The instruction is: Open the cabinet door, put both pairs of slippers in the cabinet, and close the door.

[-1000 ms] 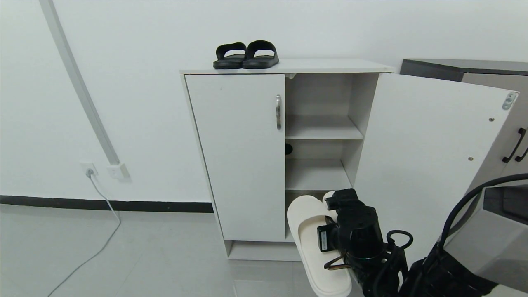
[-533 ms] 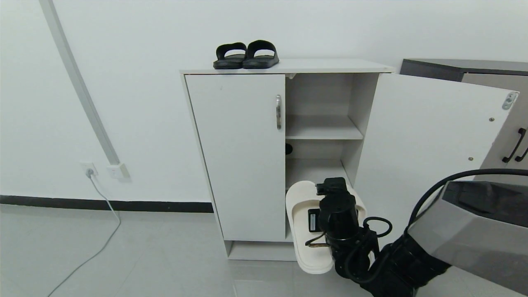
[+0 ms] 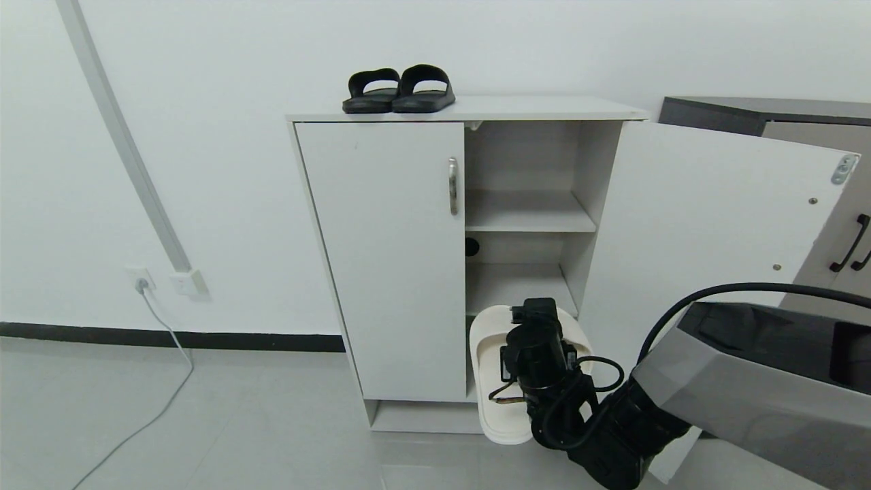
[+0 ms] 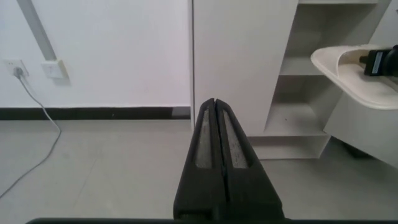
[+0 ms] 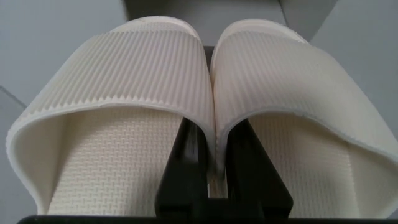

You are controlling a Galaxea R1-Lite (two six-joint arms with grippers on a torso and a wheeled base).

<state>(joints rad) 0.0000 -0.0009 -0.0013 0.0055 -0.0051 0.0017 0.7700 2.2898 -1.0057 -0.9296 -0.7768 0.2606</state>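
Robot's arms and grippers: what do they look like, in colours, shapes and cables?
The right arm has a black, rounded wrist section, a grey angular shell behind it, and black cables arching over it. The right gripper has black, blocky fingers. The left gripper has two long black fingers, tapering to the tip, with grey textured insets.

We note white wall (image 3: 224,170) behind, pale grey floor (image 3: 224,435) below, with black skirting strip (image 3: 170,338) where they meet. Grey trunking (image 3: 116,129) runs slantwise down wall to small white box (image 3: 188,282). Socket (image 3: 139,279) just beside box, plug in it. Grey cable (image 3: 165,383) drops from socket and trails across floor toward us. Far right we see dark-topped grey cupboard (image 3: 742,109), with black handles (image 3: 856,243) on front.
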